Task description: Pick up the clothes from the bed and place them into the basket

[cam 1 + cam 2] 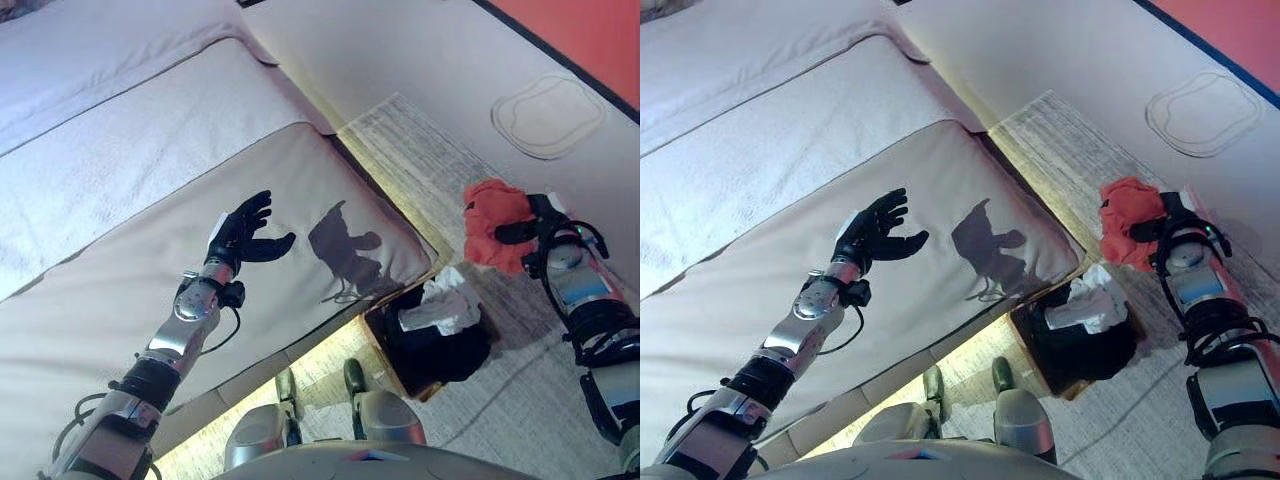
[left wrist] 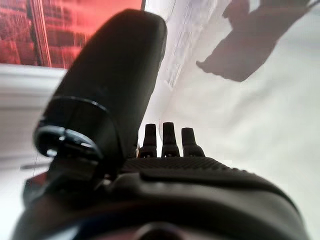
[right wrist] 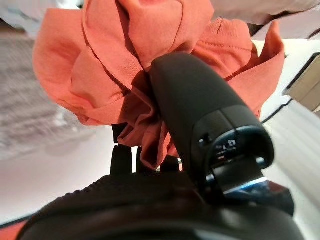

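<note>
My right hand [image 1: 535, 228] is shut on a bunched orange garment [image 1: 495, 225] and holds it in the air to the right of the bed, above the floor beyond the basket. Its wrist view shows the orange cloth [image 3: 140, 65] pinched between thumb and fingers [image 3: 120, 157]. The dark basket [image 1: 435, 345] stands on the floor by the bed's corner with white clothes [image 1: 440, 305] on top. My left hand [image 1: 243, 235] hovers open and empty over the beige bed cover [image 1: 120, 310]; its fingers [image 2: 170, 140] are straight.
A white duvet [image 1: 110, 150] covers the bed's far part. A pale patterned rug [image 1: 520, 400] lies under the basket. A flat white oval mat [image 1: 548, 115] lies on the floor at the far right, near a red wall [image 1: 590, 40].
</note>
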Robot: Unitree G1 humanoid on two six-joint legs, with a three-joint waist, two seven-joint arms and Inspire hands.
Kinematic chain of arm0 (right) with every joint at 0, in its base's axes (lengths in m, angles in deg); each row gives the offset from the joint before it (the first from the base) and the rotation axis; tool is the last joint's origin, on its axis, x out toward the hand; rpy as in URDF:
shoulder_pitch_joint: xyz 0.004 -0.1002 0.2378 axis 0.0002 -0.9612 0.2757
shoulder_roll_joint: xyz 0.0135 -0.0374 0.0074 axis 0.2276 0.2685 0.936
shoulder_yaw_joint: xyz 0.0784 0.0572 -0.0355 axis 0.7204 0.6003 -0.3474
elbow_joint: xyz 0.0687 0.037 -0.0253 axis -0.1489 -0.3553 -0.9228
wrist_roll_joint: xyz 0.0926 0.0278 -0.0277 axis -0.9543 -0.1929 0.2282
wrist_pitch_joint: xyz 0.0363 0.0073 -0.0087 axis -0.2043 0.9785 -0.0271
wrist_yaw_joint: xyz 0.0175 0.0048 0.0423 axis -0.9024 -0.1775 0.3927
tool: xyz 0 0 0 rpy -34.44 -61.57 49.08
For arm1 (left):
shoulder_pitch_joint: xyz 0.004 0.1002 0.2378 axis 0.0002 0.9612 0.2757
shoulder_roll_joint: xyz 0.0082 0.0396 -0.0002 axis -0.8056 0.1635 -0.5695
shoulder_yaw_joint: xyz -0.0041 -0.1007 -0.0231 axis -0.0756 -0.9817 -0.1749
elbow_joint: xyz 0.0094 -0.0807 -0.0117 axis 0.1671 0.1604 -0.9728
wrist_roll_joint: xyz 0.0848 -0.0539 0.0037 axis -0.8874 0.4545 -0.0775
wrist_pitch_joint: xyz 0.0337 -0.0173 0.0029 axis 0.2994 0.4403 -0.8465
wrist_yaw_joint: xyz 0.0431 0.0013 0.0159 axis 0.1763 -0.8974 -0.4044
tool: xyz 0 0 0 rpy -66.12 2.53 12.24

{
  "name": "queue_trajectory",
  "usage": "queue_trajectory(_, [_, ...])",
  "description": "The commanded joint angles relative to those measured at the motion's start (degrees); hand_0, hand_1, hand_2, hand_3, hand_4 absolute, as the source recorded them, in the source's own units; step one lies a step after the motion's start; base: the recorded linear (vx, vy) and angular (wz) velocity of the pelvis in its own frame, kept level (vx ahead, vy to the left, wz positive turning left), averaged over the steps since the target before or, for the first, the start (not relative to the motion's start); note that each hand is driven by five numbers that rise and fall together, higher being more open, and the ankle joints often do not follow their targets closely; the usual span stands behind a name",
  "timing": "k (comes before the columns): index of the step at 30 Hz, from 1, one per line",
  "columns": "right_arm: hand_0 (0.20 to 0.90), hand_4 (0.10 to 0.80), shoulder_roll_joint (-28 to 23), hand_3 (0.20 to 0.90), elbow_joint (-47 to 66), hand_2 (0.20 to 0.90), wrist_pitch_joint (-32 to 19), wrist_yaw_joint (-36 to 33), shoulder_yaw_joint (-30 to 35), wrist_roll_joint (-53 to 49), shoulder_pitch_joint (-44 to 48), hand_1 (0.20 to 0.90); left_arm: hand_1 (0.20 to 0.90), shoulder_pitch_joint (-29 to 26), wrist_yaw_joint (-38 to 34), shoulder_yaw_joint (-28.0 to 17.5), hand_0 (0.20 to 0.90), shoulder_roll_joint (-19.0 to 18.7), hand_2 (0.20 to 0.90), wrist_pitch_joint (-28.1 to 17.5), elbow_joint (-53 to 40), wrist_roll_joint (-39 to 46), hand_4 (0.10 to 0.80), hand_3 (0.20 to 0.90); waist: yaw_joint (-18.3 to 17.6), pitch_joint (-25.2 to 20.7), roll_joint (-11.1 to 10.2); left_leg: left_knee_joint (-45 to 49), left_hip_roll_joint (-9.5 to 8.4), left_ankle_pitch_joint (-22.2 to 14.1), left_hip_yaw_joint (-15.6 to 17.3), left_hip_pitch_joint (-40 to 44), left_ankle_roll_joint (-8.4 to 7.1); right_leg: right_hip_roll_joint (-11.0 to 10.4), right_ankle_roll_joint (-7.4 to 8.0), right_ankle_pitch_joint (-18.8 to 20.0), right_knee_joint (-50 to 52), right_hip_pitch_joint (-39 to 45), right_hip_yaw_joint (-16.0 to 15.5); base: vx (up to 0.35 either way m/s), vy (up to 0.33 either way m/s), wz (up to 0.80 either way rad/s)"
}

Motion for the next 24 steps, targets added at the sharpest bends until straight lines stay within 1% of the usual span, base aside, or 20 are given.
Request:
queue_trajectory(1, [0.300,0.100,-2.30,0.200,-0.51,0.300,-1.59,-0.35,1.26,0.25,-2.11,0.300,0.900,-0.79,0.25,2.67,0.900,2.31,0.900,-4.16,-0.14,-2.46,0.800,0.900,-0.17,-10.80,0.70,4.37,3.77,-10.55,0.56,-1.78,-0.81,0.65,1.37,-0.01,4.53,-7.35,1.40,-0.004,-0.029,-0.07])
queue_trajectory(6, [0.300,0.100,-0.55,0.200,-6.93,0.300,-3.40,1.63,0.74,1.98,-2.87,0.300,0.900,-0.60,1.42,3.62,0.900,3.39,0.900,-4.05,1.23,-2.72,0.800,0.900,-0.67,-11.26,1.17,3.97,4.33,-10.67,2.16,-0.54,-1.24,0.71,1.49,0.18,3.91,-6.88,1.24,-0.002,-0.028,-0.09])
queue_trajectory(9, [0.300,0.100,0.35,0.200,-9.36,0.300,-3.59,2.01,0.37,2.24,-2.90,0.300,0.900,-0.50,1.85,4.02,0.900,3.46,0.900,-3.83,1.42,-2.71,0.800,0.900,-0.54,-11.30,1.54,3.60,4.36,-10.53,2.19,-0.23,-1.36,0.73,1.56,0.31,3.64,-6.70,1.10,0.000,0.000,0.00])
queue_trajectory(11, [0.300,0.100,1.66,0.200,-14.48,0.300,-3.58,3.53,-0.44,2.54,-2.05,0.300,0.900,-0.97,2.18,4.55,0.900,3.47,0.900,-4.01,2.34,-2.45,0.800,0.900,-0.17,-11.34,1.98,3.21,4.39,-10.41,2.29,-0.08,-1.48,0.59,1.72,0.39,3.41,-6.71,0.73,-0.022,-0.020,-0.03])
queue_trajectory(19, [0.300,0.100,3.54,0.200,-19.23,0.300,-4.16,3.59,-2.54,2.40,-0.20,0.300,0.900,-1.82,3.04,5.58,0.900,3.13,0.900,-4.15,3.31,-2.39,0.800,0.900,0.29,-11.03,2.89,3.34,4.48,-10.39,2.50,-0.39,-1.57,0.31,1.82,0.63,3.48,-7.42,0.21,-0.005,-0.004,-0.01])
queue_trajectory(20, [0.335,0.141,3.82,0.241,-19.40,0.335,-4.01,3.67,-2.75,2.82,-0.05,0.335,0.900,-1.85,3.27,5.62,0.900,3.12,0.900,-4.21,3.38,-2.42,0.800,0.900,0.30,-10.95,3.07,3.34,4.46,-10.38,2.51,-0.46,-1.58,0.25,1.85,0.65,3.44,-7.49,0.18,0.000,0.000,0.00])
queue_trajectory(21, [0.476,0.306,3.96,0.406,-19.61,0.476,-3.99,3.62,-2.86,3.10,0.02,0.476,0.900,-1.85,3.43,5.61,0.900,3.13,0.900,-4.29,3.48,-2.44,0.800,0.900,0.31,-10.92,3.16,3.32,4.44,-10.37,2.53,-0.48,-1.58,0.23,1.87,0.69,3.41,-7.51,0.16,0.000,0.000,0.00])
queue_trajectory(22, [0.900,0.800,4.22,0.900,-20.20,0.900,-4.02,3.22,-3.09,3.62,0.06,0.900,0.900,-1.79,3.69,5.65,0.900,3.21,0.900,-4.56,3.75,-2.54,0.800,0.900,0.32,-10.89,3.35,3.21,4.42,-10.34,2.57,-0.44,-1.57,0.18,1.91,0.79,3.30,-7.55,0.14,0.000,0.000,0.00])
queue_trajectory(24, [0.900,0.800,4.66,0.900,-20.79,0.900,-3.37,2.93,-3.41,4.03,0.00,0.900,0.900,-1.68,3.79,5.86,0.900,3.28,0.900,-5.03,4.07,-2.48,0.800,0.900,0.31,-10.87,3.63,3.09,4.37,-10.34,2.60,-0.25,-1.54,0.07,2.01,0.96,3.11,-7.49,0.20,0.000,0.000,0.00])
